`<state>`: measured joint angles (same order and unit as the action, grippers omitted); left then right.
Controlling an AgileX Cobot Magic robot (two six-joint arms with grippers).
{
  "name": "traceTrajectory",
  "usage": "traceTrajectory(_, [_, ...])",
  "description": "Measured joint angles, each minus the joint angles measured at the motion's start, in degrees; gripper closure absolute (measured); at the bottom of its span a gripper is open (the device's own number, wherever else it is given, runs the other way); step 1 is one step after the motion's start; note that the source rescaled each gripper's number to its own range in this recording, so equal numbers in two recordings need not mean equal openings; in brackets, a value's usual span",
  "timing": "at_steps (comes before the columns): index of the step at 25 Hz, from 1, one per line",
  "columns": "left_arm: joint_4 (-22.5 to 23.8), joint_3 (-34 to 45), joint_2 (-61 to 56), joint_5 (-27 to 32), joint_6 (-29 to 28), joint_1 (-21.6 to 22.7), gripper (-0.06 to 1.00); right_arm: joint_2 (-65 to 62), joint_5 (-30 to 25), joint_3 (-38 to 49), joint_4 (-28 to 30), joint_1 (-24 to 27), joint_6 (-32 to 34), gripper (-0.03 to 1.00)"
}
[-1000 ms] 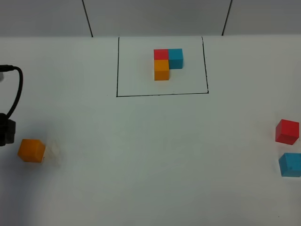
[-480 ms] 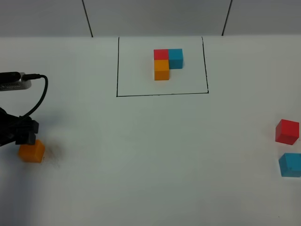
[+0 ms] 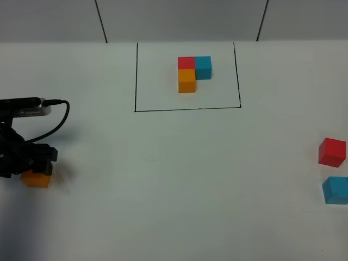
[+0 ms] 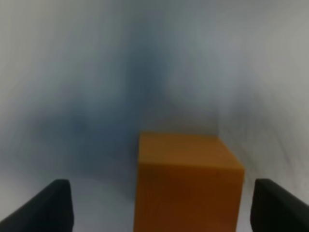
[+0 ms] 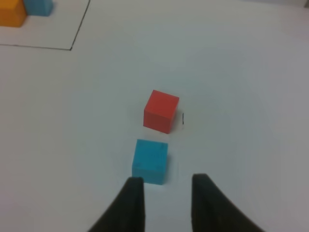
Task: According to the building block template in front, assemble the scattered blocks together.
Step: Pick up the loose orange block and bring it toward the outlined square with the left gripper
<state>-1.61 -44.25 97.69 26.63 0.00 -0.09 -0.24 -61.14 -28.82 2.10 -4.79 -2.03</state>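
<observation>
the open left hand point(image 4: 164, 191) straddles the small matte orange cube point(image 4: 188, 179) at the white desk's point(image 3: 174, 185) eight o'clock; with the cube off-centre, closing may twist it.

The high camera is looking down over the whole tabletop point(image 3: 163, 190), facing the template point(image 3: 194, 74) at its far side. The left wrist camera is sitting very close to the orange block point(image 4: 188, 183), and its picture is blurred. The right wrist camera is viewing the red block point(image 5: 161, 110) and blue block point(image 5: 150, 161) from farther off. The high view is sharing all three blocks.
</observation>
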Motion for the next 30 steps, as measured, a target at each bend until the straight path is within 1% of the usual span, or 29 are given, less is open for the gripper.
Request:
traceTrajectory(5, [-0.01,0.0,2.67,-1.73,0.0,0.0,0.26,0.0,0.0,0.0,0.0,0.0,0.0,0.97])
traceTrajectory(7, [-0.01,0.0,2.98,-2.2,0.0,0.0,0.31,0.0,0.0,0.0,0.0,0.0,0.0,0.97])
traceTrajectory(8, [-0.01,0.0,3.03,-2.43,0.0,0.0,0.37,0.0,0.0,0.0,0.0,0.0,0.0,0.97])
traceTrajectory(10, [-0.01,0.0,3.07,-3.32,0.0,0.0,0.58,0.0,0.0,0.0,0.0,0.0,0.0,0.97])
traceTrajectory(12, [-0.01,0.0,3.07,-4.6,0.0,0.0,0.91,0.0,0.0,0.0,0.0,0.0,0.0,0.97])
traceTrajectory(13, [0.04,0.0,3.07,-5.33,0.0,0.0,0.94,0.0,0.0,0.0,0.0,0.0,0.0,0.97])
traceTrajectory(16, [-0.36,-0.48,3.0,-7.42,0.0,-0.44,0.94,0.0,0.0,0.0,0.0,0.0,0.0,0.97])
traceTrajectory(18, [-1.19,-2.4,2.56,-7.47,1.1,-2.19,0.94,0.0,0.0,0.0,0.0,0.0,0.0,0.97])
traceTrajectory(21, [-1.82,-7.45,1.88,-6.71,6.29,-7.84,0.94,0.0,0.0,0.0,0.0,0.0,0.0,0.97])
traceTrajectory(22, [-1.99,-9.61,1.88,-5.9,8.58,-10.53,0.94,0.0,0.0,0.0,0.0,0.0,0.0,0.97])
traceTrajectory(24, [-2.22,-13.75,2.1,-2.76,15.82,-16.64,0.94,0.0,0.0,0.0,0.0,0.0,0.0,0.97])
traceTrajectory(28, [-4.2,-22.49,4.5,8.24,31.44,-27.96,0.94,0.0,0.0,0.0,0.0,0.0,0.0,0.97])
traceTrajectory(30, [-5.93,-25.9,6.5,13.46,37.21,-33.37,0.94,0.0,0.0,0.0,0.0,0.0,0.0,0.97])
